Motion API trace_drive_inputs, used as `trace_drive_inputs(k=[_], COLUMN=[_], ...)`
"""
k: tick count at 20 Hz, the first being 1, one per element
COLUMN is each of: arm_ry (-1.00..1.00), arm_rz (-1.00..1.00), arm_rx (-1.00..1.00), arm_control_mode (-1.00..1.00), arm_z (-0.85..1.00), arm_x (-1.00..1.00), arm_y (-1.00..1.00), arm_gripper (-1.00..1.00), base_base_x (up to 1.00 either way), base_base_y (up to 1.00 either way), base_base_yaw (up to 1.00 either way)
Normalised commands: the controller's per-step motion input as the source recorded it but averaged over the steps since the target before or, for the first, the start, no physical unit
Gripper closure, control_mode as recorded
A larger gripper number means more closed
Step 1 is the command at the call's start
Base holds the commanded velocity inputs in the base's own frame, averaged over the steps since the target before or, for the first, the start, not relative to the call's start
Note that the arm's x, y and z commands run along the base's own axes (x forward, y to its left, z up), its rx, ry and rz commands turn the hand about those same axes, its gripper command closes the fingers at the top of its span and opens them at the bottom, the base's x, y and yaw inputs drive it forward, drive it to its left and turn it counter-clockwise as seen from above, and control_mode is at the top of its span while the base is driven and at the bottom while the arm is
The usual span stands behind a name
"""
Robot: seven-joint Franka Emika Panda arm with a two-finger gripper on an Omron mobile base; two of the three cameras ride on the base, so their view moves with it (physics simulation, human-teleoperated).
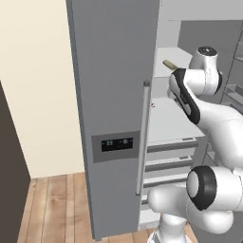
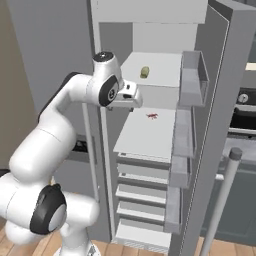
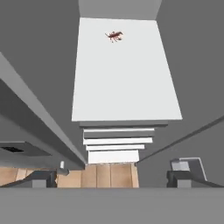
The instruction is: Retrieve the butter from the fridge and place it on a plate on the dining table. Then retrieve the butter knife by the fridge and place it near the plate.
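Gripper point(image 3: 111, 177) wide open, empty, at the open fridge point(image 1: 114, 118); butter point(image 2: 145, 72) sits on the shelf above and ahead — I'd rise, level out, straddle its short sides.

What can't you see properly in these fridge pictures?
- Butter: too small on the upper shelf in the right base view; mostly in sight beside the arm in the left base view.
- Small red thing: too tiny to name.

In the right base view the butter point(image 2: 145, 72) lies on the fridge's point(image 2: 150, 135) upper shelf, at twelve o'clock from the small red thing point(image 2: 152, 116) one shelf below.
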Motion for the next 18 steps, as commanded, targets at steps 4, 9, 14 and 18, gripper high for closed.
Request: trace_drive_inputs(k=[4,9,14,18], arm_ry=[0.0,0.0,0.0,0.0], arm_rz=[0.0,-0.01,-0.03,-0.04], arm_rx=[0.0,0.01,0.08,0.06], arm_control_mode=[1.0,-1.0,-1.0,-1.0], arm_z=[0.0,0.07,0.73,0.54], arm_x=[0.0,0.11,0.46,0.84], arm_y=[0.0,-0.01,-0.27,-0.09], arm_gripper=[-1.0,-1.0,-1.0,-1.0], base_base_x=[0.46,0.4,0.0,0.0], base_base_y=[-0.16,-0.08,0.0,0.0], base_base_yaw=[-0.06,-0.04,0.0,0.0])
